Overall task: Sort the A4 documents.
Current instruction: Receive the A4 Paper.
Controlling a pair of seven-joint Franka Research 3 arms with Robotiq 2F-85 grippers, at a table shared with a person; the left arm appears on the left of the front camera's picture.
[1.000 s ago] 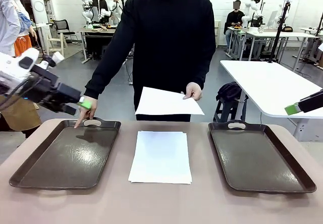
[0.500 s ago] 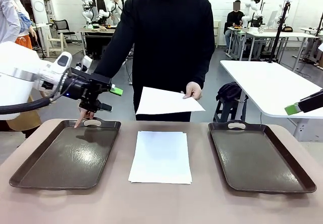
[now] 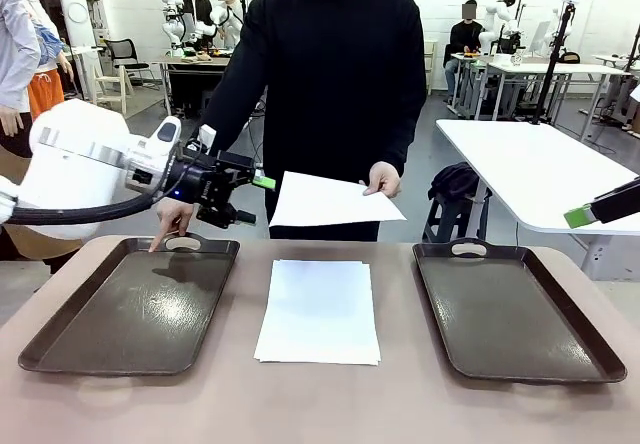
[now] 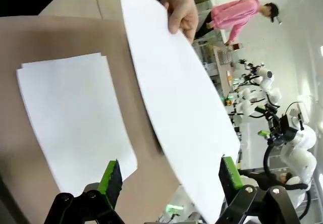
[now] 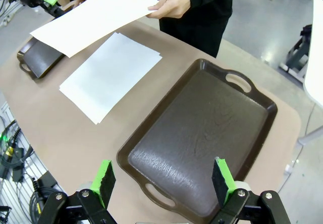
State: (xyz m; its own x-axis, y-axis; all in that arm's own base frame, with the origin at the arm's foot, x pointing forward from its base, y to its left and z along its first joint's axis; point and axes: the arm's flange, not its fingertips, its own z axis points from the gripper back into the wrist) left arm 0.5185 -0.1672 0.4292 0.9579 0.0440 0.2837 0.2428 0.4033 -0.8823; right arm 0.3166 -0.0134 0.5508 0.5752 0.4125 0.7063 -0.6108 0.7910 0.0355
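A stack of white A4 documents (image 3: 320, 309) (image 4: 75, 123) (image 5: 111, 75) lies mid-table between two dark trays. Above it the person's hand (image 3: 383, 179) holds out one more sheet (image 3: 330, 202) (image 4: 176, 93) (image 5: 91, 17), roughly level. My left gripper (image 3: 252, 196) (image 4: 170, 176) is open at this sheet's left edge, and in the left wrist view the sheet's near corner falls between the green pads (image 4: 111, 176). My right gripper (image 3: 580, 216) (image 5: 164, 176) hangs open high over the right tray (image 3: 510, 309) (image 5: 202, 128), holding nothing.
The person's other hand (image 3: 170, 226) points a finger into the left tray (image 3: 140, 304) (image 5: 38, 60), beside the handle. Both trays hold nothing. Beyond the table's right side stand a white table (image 3: 540, 164) and a dark bag (image 3: 455, 182).
My left arm has swung to the right, from beside the left tray's far corner to the held sheet's left edge. Right gripper, sheets and the person's hands are unchanged.
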